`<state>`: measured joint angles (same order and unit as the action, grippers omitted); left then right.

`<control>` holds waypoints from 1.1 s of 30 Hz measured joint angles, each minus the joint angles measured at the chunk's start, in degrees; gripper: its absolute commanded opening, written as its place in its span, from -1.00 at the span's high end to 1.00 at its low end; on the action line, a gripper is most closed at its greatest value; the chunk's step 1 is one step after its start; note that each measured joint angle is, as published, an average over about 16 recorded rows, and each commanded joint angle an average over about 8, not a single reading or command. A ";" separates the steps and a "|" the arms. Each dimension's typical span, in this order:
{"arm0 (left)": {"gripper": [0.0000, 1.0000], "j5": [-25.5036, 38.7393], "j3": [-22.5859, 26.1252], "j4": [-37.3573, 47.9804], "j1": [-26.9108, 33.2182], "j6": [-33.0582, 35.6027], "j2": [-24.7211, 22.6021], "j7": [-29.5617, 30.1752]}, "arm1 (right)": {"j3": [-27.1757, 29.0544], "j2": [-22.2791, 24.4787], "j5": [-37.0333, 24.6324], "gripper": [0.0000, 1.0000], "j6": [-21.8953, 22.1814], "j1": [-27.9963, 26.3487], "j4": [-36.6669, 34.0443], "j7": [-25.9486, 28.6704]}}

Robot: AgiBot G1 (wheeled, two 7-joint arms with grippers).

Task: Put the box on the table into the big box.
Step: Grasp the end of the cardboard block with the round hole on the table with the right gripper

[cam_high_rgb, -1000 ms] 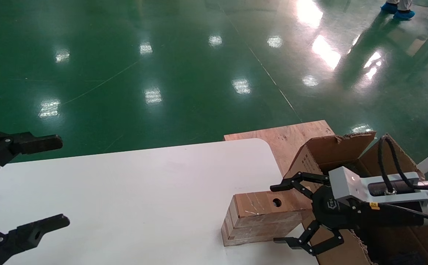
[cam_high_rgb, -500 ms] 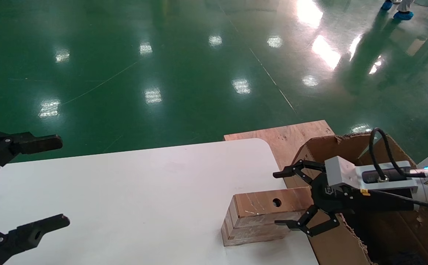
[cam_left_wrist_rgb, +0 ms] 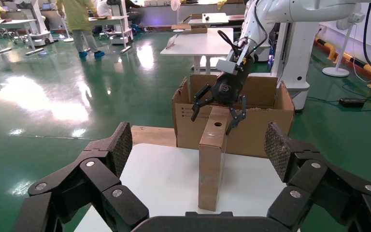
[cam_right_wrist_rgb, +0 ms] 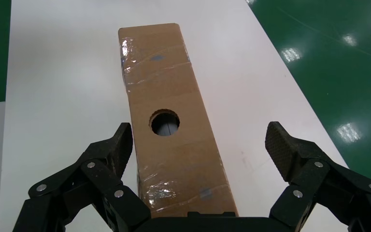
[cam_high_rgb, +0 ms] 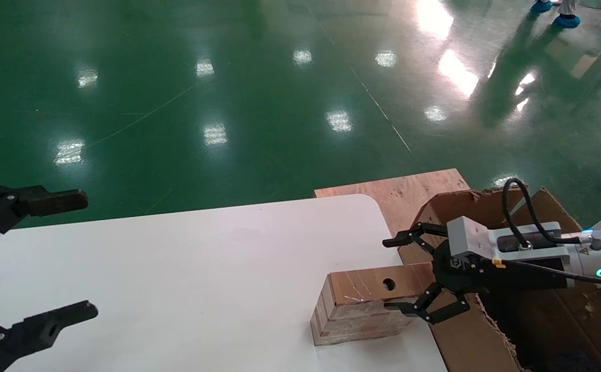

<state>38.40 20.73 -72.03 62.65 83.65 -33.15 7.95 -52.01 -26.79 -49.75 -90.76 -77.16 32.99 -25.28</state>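
Observation:
The small brown box [cam_high_rgb: 354, 310] with a round hole stands on its long edge near the right edge of the white table [cam_high_rgb: 176, 268]. My right gripper [cam_high_rgb: 387, 275] is open and straddles the box's right end, one finger on each side, reaching across from above the big box [cam_high_rgb: 478, 204]. In the right wrist view the box [cam_right_wrist_rgb: 164, 87] lies between the spread fingers of the right gripper [cam_right_wrist_rgb: 199, 140], and the pads are apart from it. My left gripper [cam_high_rgb: 89, 253] is open and empty at the far left. The left wrist view shows it [cam_left_wrist_rgb: 198, 145] facing the box [cam_left_wrist_rgb: 211, 159].
A brown plywood board [cam_high_rgb: 398, 188] lies behind the table's right corner, next to the big box. The big box's torn rim sits right beside the table edge. Green floor lies beyond. Other tables and people stand far off in the left wrist view.
My right gripper has moved away from me and a little left, so its open fingers now sit around the box's right end. The box and the left arm have not moved.

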 measured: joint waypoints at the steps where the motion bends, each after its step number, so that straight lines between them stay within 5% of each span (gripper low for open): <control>1: -1.00 0.00 0.00 0.00 0.00 0.00 0.00 0.00 | -0.12 -0.07 -0.03 -1.00 -0.01 -0.09 -0.12 -0.05; 5: -0.87 0.00 0.00 0.00 0.00 0.00 0.00 0.00 | -0.39 -0.20 -0.09 -0.16 -0.02 -0.28 -0.33 -0.14; 10: 0.37 0.00 0.00 0.01 -0.01 0.00 0.00 0.00 | -0.39 -0.20 -0.10 0.98 -0.03 -0.28 -0.31 -0.14; 13: 0.99 0.00 0.00 0.01 -0.01 0.00 0.00 0.00 | -0.30 -0.16 -0.09 1.00 -0.03 -0.22 -0.23 -0.12; 33: 1.00 0.00 0.00 0.01 -0.01 0.00 0.00 0.00 | -0.01 0.00 -0.01 1.00 -0.03 0.03 0.01 -0.03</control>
<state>38.40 20.73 -72.02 62.64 83.65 -33.14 7.95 -52.02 -26.79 -49.76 -90.79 -77.13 33.00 -25.31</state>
